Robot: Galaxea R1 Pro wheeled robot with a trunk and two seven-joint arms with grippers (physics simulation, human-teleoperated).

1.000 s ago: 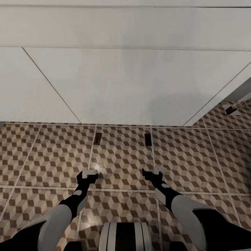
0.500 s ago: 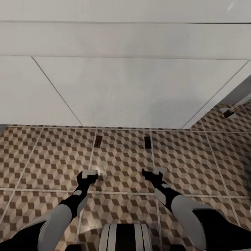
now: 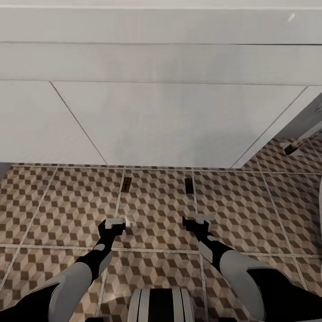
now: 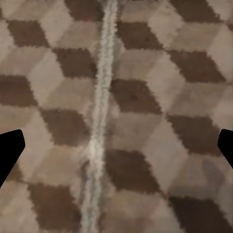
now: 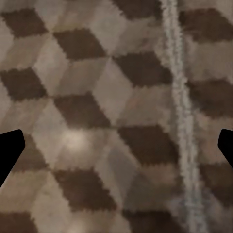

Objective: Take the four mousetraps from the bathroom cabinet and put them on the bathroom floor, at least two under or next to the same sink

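- The sink (image 3: 170,120) fills the upper half of the head frame; the bathroom floor (image 3: 58,201) fills the lower half.
- Two mousetraps lie on the floor just below the sink's lower edge: one (image 3: 127,184) left of centre, the other (image 3: 189,186) right of centre.
- Below them, the left gripper (image 3: 115,221) sits lower left of centre and the right gripper (image 3: 197,220) lower right of centre, well apart.

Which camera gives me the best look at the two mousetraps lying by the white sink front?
The head view: the left mousetrap and right mousetrap both lie flat on the bathroom floor just before the sink. The left and right wrist views look at patterned tile and grout between open fingertips.
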